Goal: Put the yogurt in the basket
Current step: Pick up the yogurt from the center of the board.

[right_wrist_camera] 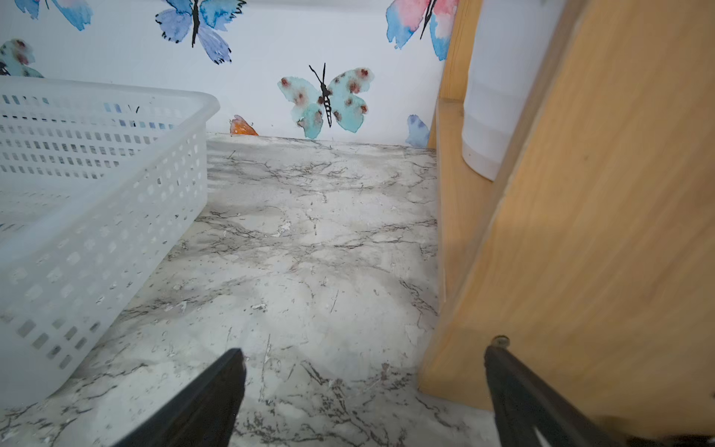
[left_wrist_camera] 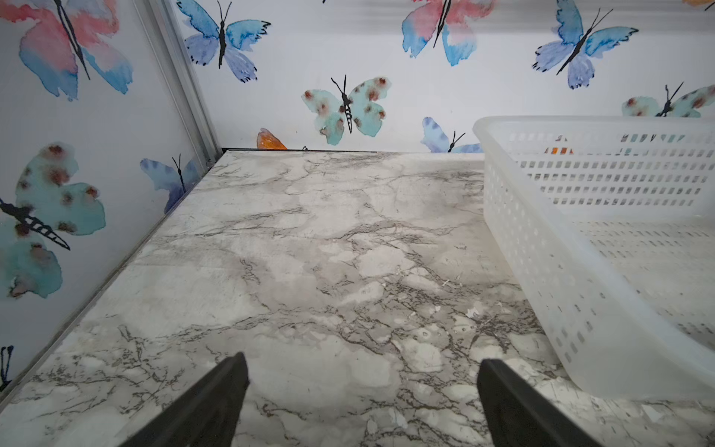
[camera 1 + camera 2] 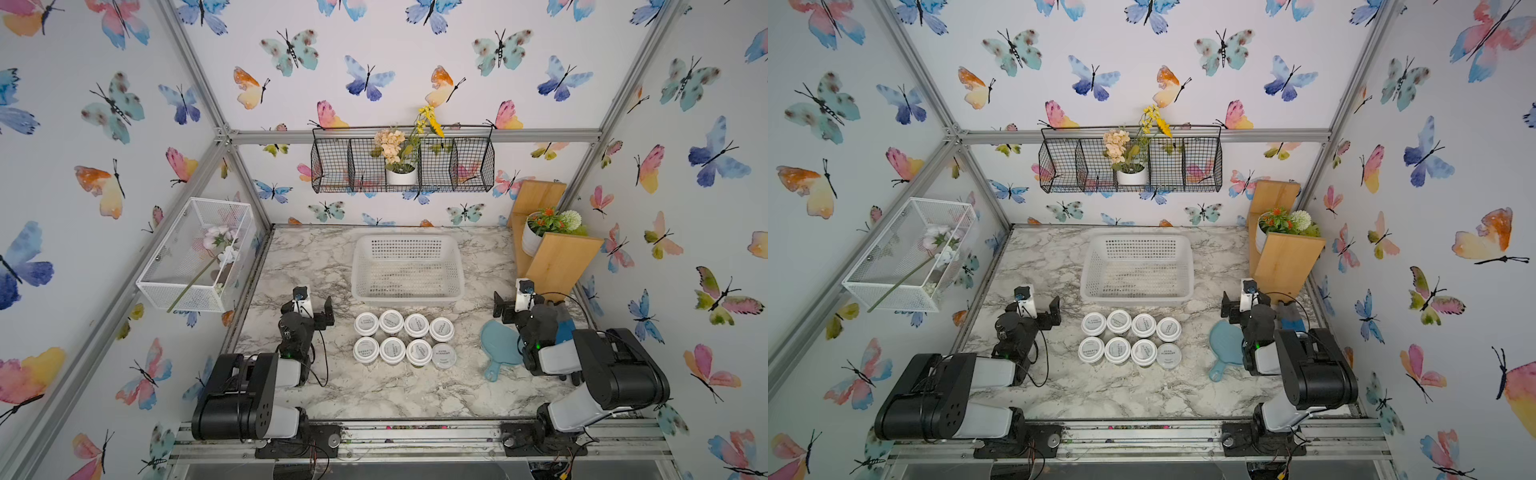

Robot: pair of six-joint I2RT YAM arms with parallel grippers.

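Note:
The yogurt is several small round jars with white-rimmed lids, standing in two rows at the middle of the marble table, seen in both top views. The jar at the near right has a flatter, paler lid. Just behind them sits the white perforated basket, with nothing in it. My left gripper hovers open left of the jars, beside the basket. My right gripper is open right of the basket. Neither holds anything.
A light blue paddle-shaped board lies under the right arm. A wooden shelf with a potted plant stands close on the right gripper's right. A white mesh box hangs on the left wall, a black wire basket on the back wall.

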